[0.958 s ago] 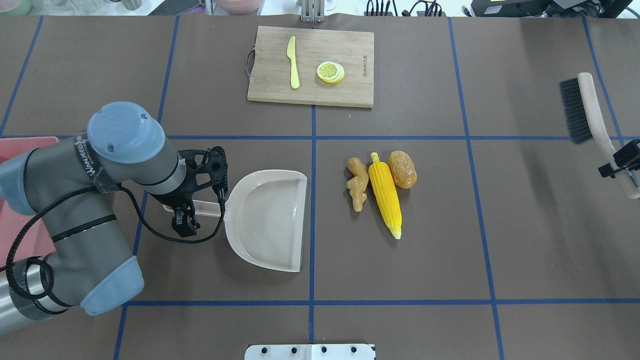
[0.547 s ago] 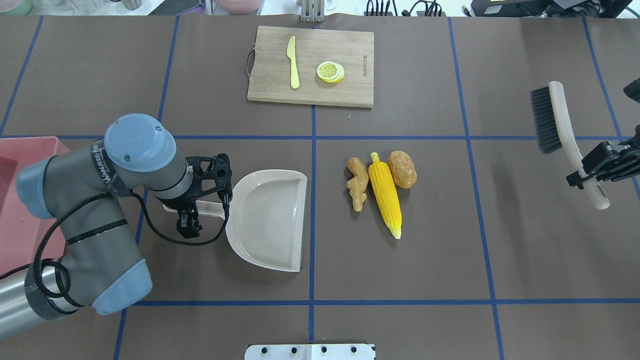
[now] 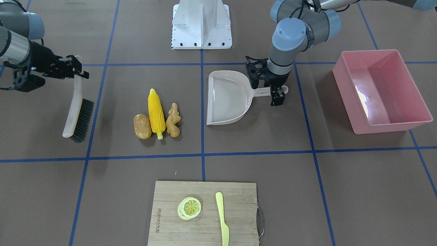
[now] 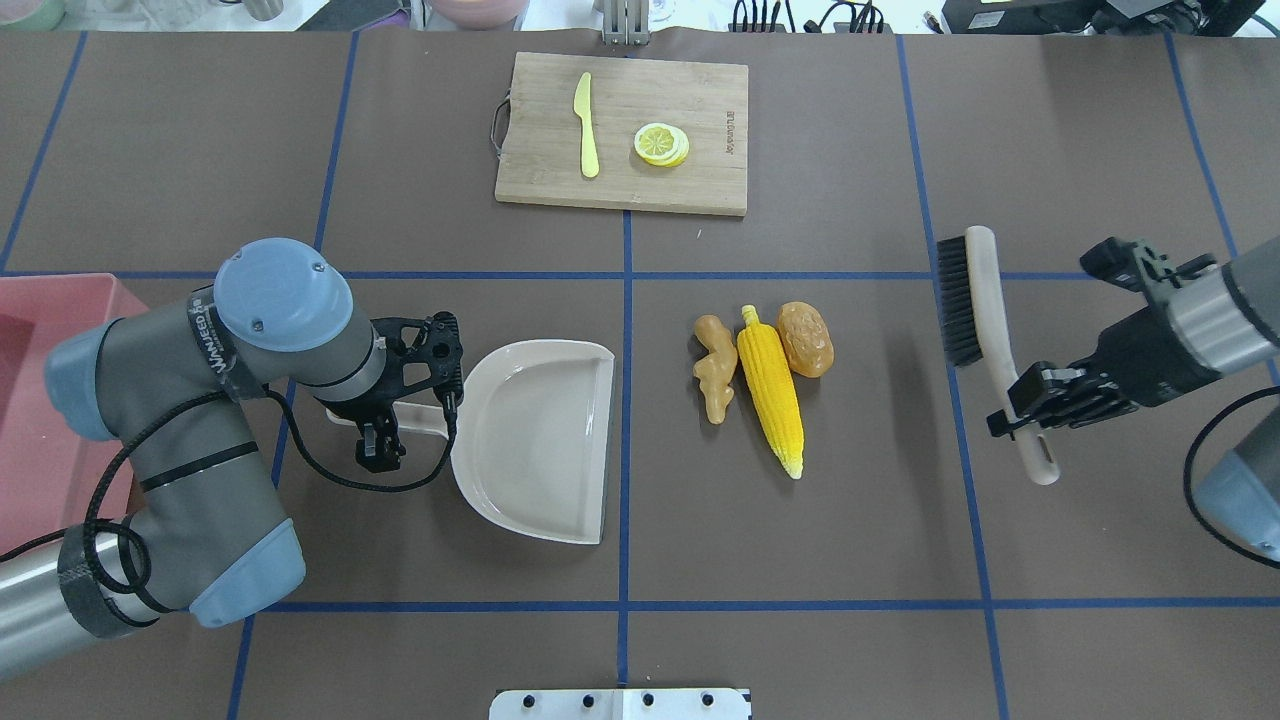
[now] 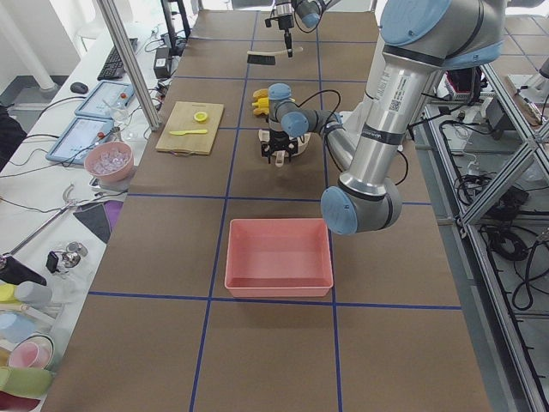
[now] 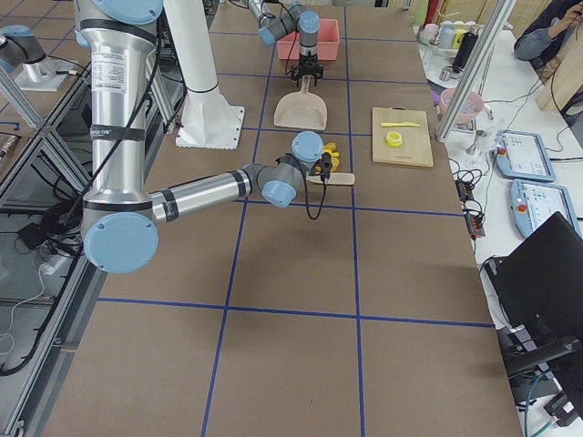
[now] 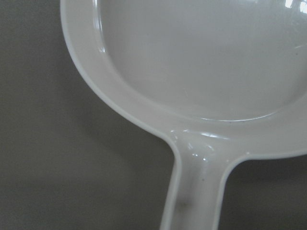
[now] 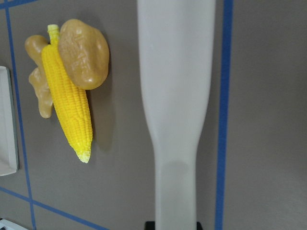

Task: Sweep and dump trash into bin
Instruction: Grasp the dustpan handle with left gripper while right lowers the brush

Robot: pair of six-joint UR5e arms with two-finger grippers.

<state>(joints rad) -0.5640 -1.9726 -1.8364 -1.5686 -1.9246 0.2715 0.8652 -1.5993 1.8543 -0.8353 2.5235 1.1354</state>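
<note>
Reading the table from over the robot's shoulders, twelve o'clock is pointing away from it. The corn cob [image 4: 770,400], potato [image 4: 806,338] and ginger root [image 4: 714,365] are lying side by side, touching, near the table's middle. At their nine o'clock the dustpan [image 4: 540,450] is sitting with its straight open lip facing them, a strip of bare table between lip and ginger. The left gripper [image 4: 375,440] is starting to close on the dustpan's handle. The pink bin [image 4: 40,400] is waiting farther out at nine o'clock, well in from the table's edge. At the trash's three o'clock the right gripper [image 4: 1025,410] is clamping the brush [image 4: 985,300] by its handle, bristles facing the potato across open table. The cutting board [image 4: 620,130] is sitting well apart at twelve o'clock.
</note>
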